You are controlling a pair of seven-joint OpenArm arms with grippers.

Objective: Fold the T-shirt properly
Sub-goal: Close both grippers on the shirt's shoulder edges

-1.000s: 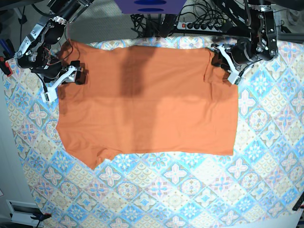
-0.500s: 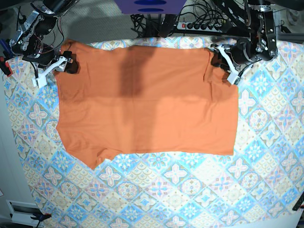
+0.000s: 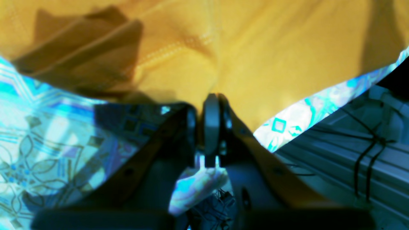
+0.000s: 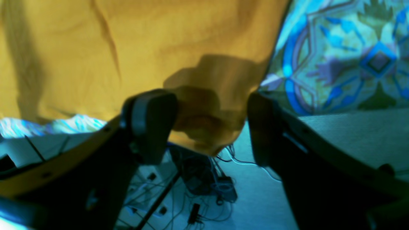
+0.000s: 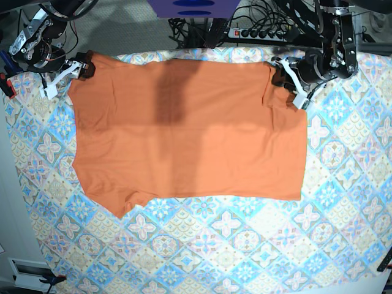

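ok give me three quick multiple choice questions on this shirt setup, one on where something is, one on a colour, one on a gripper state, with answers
1. In the base view, where does the left gripper sit relative to the T-shirt?
A. at its upper right corner
B. at its lower left corner
C. over its middle

2. What colour is the T-shirt?
A. white
B. plain orange
C. green with stripes

3. How do the jaws of the right gripper stand?
A. pressed flat together
B. apart, with a fabric corner between them
C. hidden from every view

Answers:
1. A, the base view shows that gripper at the shirt's top right corner on the patterned cloth.
2. B, the fabric is plain orange with no print.
3. B, the right wrist view shows a clear gap between the two fingers with orange fabric in it.
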